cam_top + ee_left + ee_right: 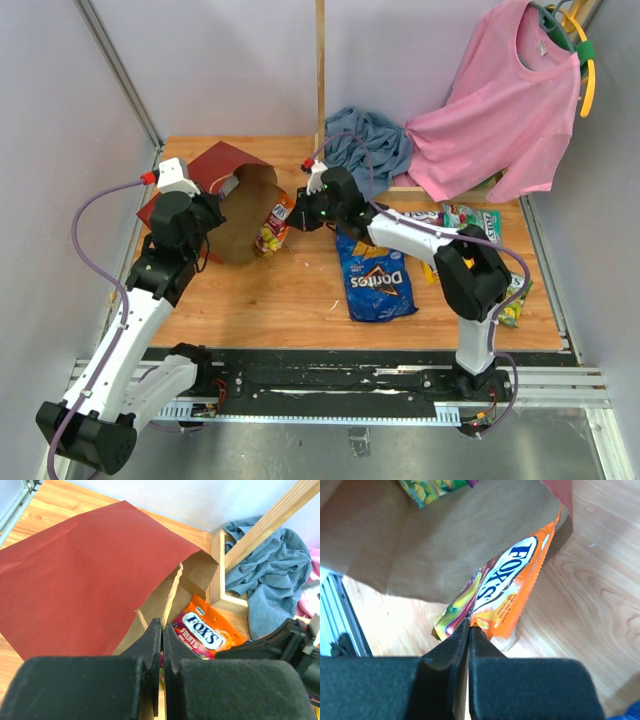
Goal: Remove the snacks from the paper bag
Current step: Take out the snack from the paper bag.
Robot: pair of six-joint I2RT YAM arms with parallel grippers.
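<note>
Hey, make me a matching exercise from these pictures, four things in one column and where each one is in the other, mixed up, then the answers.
1. paper bag
2. orange candy packet
3. Doritos bag
4. pink shirt

A. hanging at the back right
B. pinched by the right claw
C. lying on its side, mouth open
D. flat on the table, outside the bag

Pairs: 1-C, 2-B, 3-D, 4-A

Bag [75,575]: matt paper, dark red outside, brown kraft inside. Packet [512,592]: glossy printed plastic. Table [290,300]: smooth grained wood. Blue cloth [270,580]: soft, crumpled.
</note>
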